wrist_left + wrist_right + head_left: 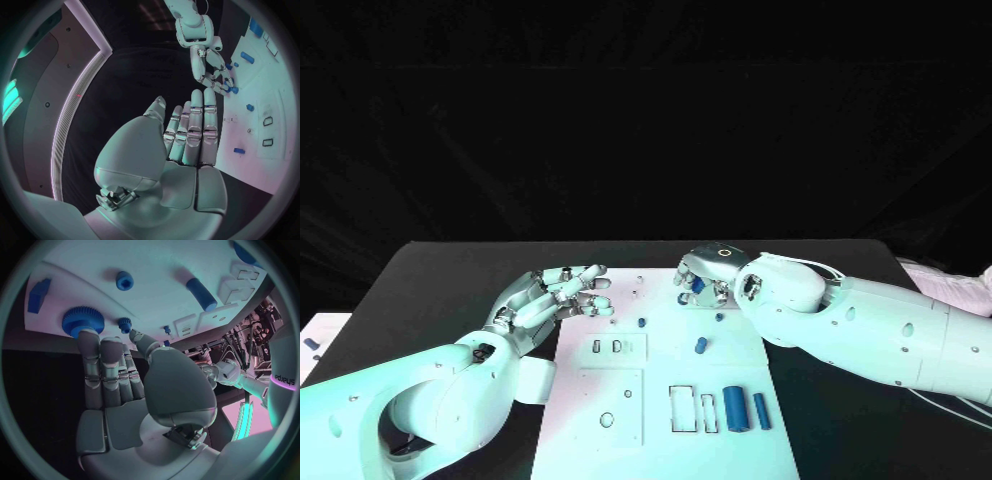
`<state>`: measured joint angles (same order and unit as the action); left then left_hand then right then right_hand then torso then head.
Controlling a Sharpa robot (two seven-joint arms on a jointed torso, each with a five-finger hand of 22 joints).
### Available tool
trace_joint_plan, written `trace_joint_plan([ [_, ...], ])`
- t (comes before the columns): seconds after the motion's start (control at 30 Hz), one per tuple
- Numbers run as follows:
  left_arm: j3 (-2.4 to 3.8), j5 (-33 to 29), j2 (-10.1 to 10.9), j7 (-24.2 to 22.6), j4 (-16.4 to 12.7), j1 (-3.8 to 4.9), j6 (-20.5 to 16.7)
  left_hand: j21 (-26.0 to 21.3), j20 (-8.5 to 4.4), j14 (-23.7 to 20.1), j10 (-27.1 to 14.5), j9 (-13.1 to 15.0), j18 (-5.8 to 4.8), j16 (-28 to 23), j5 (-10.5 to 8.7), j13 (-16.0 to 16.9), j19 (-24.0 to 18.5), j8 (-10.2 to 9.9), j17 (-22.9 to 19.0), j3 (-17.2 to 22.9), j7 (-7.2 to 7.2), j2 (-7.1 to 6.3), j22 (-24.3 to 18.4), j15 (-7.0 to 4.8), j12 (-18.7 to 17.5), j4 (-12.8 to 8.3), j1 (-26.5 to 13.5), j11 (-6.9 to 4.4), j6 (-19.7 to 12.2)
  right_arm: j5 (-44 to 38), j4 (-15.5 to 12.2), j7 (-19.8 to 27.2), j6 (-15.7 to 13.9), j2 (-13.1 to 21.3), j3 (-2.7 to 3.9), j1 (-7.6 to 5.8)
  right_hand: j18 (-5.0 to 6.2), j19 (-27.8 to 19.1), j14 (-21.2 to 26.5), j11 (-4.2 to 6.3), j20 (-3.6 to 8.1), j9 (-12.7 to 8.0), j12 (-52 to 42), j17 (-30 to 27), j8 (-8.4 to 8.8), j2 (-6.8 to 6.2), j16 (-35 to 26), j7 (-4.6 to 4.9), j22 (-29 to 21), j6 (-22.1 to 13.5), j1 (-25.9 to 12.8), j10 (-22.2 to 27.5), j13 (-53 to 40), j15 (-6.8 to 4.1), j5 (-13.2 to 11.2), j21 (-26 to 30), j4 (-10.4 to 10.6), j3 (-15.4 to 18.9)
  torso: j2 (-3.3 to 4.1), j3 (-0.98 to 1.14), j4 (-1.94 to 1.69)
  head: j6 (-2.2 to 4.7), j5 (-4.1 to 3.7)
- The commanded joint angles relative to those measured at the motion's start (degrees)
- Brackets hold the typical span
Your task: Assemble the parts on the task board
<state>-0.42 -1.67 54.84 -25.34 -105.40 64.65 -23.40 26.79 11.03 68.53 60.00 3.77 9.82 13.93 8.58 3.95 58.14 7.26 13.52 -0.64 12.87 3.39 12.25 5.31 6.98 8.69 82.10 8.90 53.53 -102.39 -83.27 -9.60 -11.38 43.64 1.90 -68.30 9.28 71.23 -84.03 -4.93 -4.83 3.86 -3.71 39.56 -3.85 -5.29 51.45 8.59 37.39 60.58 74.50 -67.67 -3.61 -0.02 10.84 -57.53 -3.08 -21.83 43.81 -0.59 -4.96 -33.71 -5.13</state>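
Right hand (pixel 711 272): fingers (pixel 103 360) extended, tips touching the large blue gear (pixel 82 320) at the far edge of the task board (pixel 661 440); no grip evident. Left hand (pixel 557 296): fingers straight and apart, empty, beside the board's far-left corner.

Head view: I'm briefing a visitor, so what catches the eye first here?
The white task board at the table's middle, with blue parts standing at its near right. Above it, the right hand reaches down at a blue gear by the board's far edge, while the left hand hovers at its left edge, holding nothing.
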Motion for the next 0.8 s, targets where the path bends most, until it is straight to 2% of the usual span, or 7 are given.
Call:
trace_joint_plan([
  [0.03, 0.05, -0.2, 0.0, -0.1, -0.2, 0.09, 1.3, 0.1, 0.04, 0.4, 0.3, -0.1, 0.56, -0.3, -0.23, -0.1, 0.4, -0.3, 0.0, 0.0, -0.05, -0.35, 0.0, -0.13, -0.3, -0.4, -0.2, 0.16, 0.3, -1.1, 0.3, -0.6, 4.2, -0.2, 0.0, -0.02, -1.02, 0.6, -1.3, 0.04, -0.11, 0.1, 0.1, 0.7, 0.04, -0.56, 0.8, -0.08, 1.1, 0.2, -0.1, 0.3, -0.1, -0.08, -0.4, -0.9, 0.4, 0.1, 0.28, -0.04, -0.21, -0.11, 0.01],
  [0.27, 0.05, -0.2, -0.1, 0.1, 0.1, 0.1, 1.3, 0.2, 0.02, 0.4, 0.3, -0.1, 0.55, -0.3, -0.21, -0.1, 0.4, -0.3, 0.1, 0.1, -0.04, -0.32, 0.1, -0.13, -0.4, -0.4, -0.1, 0.17, 0.2, -1.0, 0.2, -0.5, 6.5, -0.1, 0.0, -0.02, -1.33, 1.1, -1.4, 0.07, -0.15, 0.1, 0.1, 3.2, 0.04, -0.87, 3.2, -0.13, 3.6, 0.4, 0.0, 0.1, -0.1, -0.08, -0.4, -2.9, 0.8, -0.1, 0.38, -0.1, -0.18, -0.33, -0.07],
  [0.43, 0.04, -0.2, -0.2, 0.1, 0.3, 0.1, 1.4, 0.2, 0.02, 0.4, 0.3, -0.1, 0.55, -0.3, -0.21, -0.1, 0.4, -0.3, 0.1, 0.1, -0.04, -0.32, 0.1, -0.13, -0.4, -0.4, -0.1, 0.17, 0.2, -1.0, 0.4, -0.5, 6.8, -0.2, 0.0, -0.03, -1.44, 1.3, -1.4, 0.08, -0.17, 0.1, 0.1, 4.2, 0.02, -0.86, 4.2, -0.14, 4.5, 0.6, 0.1, 0.0, -0.1, -0.1, -0.4, -3.7, 1.0, -0.4, 0.45, -0.04, -0.26, -0.35, -0.03],
  [0.63, 0.04, -0.2, -0.2, 0.1, 0.3, 0.1, 1.5, 0.2, 0.02, 0.4, 0.3, -0.1, 0.55, -0.3, -0.21, -0.1, 0.4, -0.3, 0.1, 0.1, -0.04, -0.32, 0.1, -0.13, -0.4, -0.4, -0.1, 0.17, 0.2, -1.0, 0.7, -0.3, 6.5, -0.6, -0.01, -0.02, -1.72, 1.7, -1.5, 0.18, -0.15, 0.2, 0.1, 6.5, -0.06, -0.35, 6.4, -0.22, 6.9, 1.1, 0.7, -0.3, -0.1, -0.16, -0.6, -5.4, 1.3, -1.3, 0.59, -0.09, -0.32, -0.31, -0.06],
  [0.8, 0.04, -0.2, -0.2, 0.1, 0.2, 0.1, 1.5, 0.2, 0.02, 0.4, 0.3, -0.1, 0.55, -0.3, -0.21, -0.1, 0.4, -0.3, 0.1, 0.1, -0.04, -0.32, 0.1, -0.13, -0.4, -0.4, -0.1, 0.17, 0.2, -1.0, 1.1, -0.3, 6.5, -0.9, -0.02, -0.02, -1.99, 2.2, -1.6, 0.34, -0.1, 0.2, 0.1, 8.8, -0.12, 0.29, 8.7, -0.39, 9.0, 1.7, 0.9, -0.9, -0.1, -0.27, -1.8, -7.2, 1.8, -2.3, 0.67, -0.13, -0.38, -0.38, -0.04],
])
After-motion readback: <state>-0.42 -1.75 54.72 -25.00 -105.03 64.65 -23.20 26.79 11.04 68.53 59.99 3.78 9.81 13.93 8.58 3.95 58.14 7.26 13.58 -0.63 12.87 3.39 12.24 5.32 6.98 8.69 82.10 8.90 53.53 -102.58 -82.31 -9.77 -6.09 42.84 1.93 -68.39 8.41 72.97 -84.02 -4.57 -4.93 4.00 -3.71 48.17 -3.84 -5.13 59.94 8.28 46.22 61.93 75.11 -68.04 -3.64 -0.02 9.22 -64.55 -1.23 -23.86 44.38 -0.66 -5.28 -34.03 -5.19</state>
